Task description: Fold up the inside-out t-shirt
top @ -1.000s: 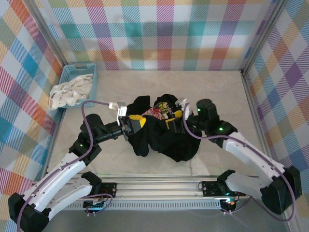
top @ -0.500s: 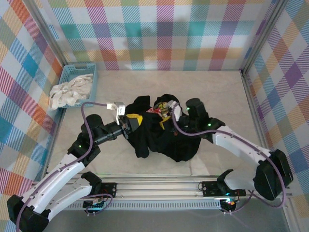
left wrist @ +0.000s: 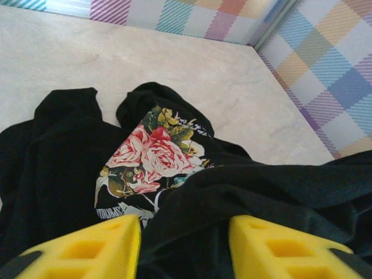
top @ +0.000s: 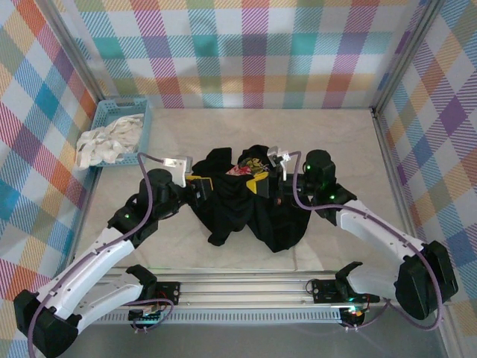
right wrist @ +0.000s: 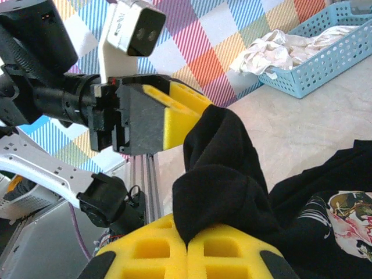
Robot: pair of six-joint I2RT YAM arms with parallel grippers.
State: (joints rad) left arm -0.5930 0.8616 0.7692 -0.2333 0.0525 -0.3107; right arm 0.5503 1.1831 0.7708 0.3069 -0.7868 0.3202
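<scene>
Starting well off to the far left of the inside-out t-shirt [top: 250,212], the blue basket [top: 100,112] holds a crumpled white-cream cloth [top: 104,142], far enough from the shirt not to hinder either arm. At the shirt's left edge sits the left gripper [top: 195,185]. Its yellow fingers [left wrist: 87,250] stand partly apart, with a fold of black cloth bulging into the gap, and by the look it is not pinched. The shirt itself lies crumpled in a heap on the table [top: 335,142], somewhat wider left to right than deep. No hem or sleeve line is readable, and its rose print [left wrist: 154,154] shows on top, just beyond the left fingers. Over the middle of the shirt the right gripper [top: 261,184] is clamped tight on a raised peak of the black cloth, which stands up out of the closed pads. The two grippers face each other across the top of the heap, so any spreading pull would probably run left to right. The left arm is the nearer one to take a fresh hold on its side. Right of the shirt the table is bare marble up to the wall, and only the shirt's own bunched folds stand in the way.
</scene>
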